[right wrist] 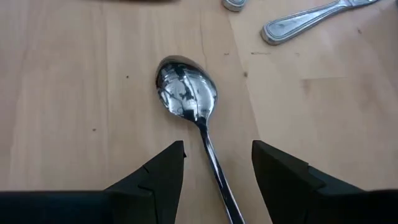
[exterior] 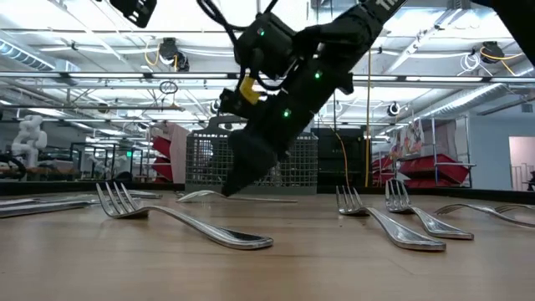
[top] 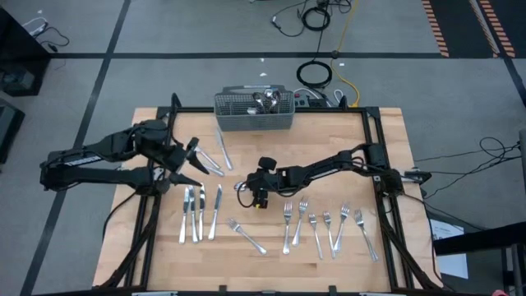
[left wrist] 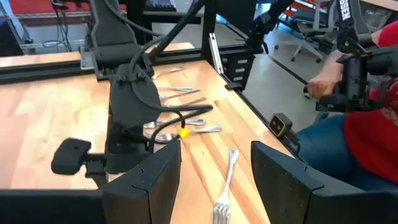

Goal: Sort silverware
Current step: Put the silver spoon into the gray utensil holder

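A silver spoon [right wrist: 186, 94] lies flat on the wooden table, bowl up. Its handle [right wrist: 217, 177] runs back between the fingers of my right gripper [right wrist: 217, 177], which stands open just above the table near the middle [top: 249, 196], slanting down; no finger is seen touching the handle. Knives [top: 196, 212] lie in a row at the near left. Several forks [top: 329, 224] lie at the near right, and one more fork [top: 246, 236] lies between the two groups. My left gripper [top: 194, 163] hangs open and empty above the table's left part.
A grey wire-mesh basket [top: 255, 112] with cutlery in it stands at the far edge. A few more utensils [top: 218, 154] lie in front of it, near my left gripper. A person in red [left wrist: 367, 124] sits beyond the table's right side. Bare wood shows at the near centre.
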{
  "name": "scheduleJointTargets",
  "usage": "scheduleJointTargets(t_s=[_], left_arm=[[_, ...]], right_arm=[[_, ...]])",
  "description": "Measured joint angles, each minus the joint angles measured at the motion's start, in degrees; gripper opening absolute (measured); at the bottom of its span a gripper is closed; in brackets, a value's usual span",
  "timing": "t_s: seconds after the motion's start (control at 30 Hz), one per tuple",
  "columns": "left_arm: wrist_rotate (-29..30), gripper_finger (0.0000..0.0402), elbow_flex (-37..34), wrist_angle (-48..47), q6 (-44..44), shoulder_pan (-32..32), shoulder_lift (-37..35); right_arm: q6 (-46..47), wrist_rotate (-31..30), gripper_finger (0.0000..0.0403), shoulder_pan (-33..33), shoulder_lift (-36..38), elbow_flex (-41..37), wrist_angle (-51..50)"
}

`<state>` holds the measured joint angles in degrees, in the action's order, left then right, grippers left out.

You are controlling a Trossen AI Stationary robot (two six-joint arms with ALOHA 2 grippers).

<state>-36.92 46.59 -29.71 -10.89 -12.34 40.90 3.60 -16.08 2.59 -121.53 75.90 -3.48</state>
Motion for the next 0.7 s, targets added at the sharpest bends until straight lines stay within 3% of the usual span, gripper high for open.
scheduleJointTargets(t_s=[0.23, 0.53, 0.7], left_arm=[[0.7, 0.0202, -0.6, 0.9, 0.0, 0.1, -0.1], [2.5, 0.0202, -0.6, 1.0, 0.1, 0.1, -0.1], [2.7, 0.0202, -0.6, 1.0, 0.1, 0.1, -0.1]], right_arm=[[2.9, -1.5, 0.0165, -0.2, -1.5, 0.0, 0.5], [8.3, -2.0, 0.0014, -1.2, -1.5, 0.1, -2.7], [11.4, -2.3, 0.0005, -1.3, -1.5, 0.1, -2.4]])
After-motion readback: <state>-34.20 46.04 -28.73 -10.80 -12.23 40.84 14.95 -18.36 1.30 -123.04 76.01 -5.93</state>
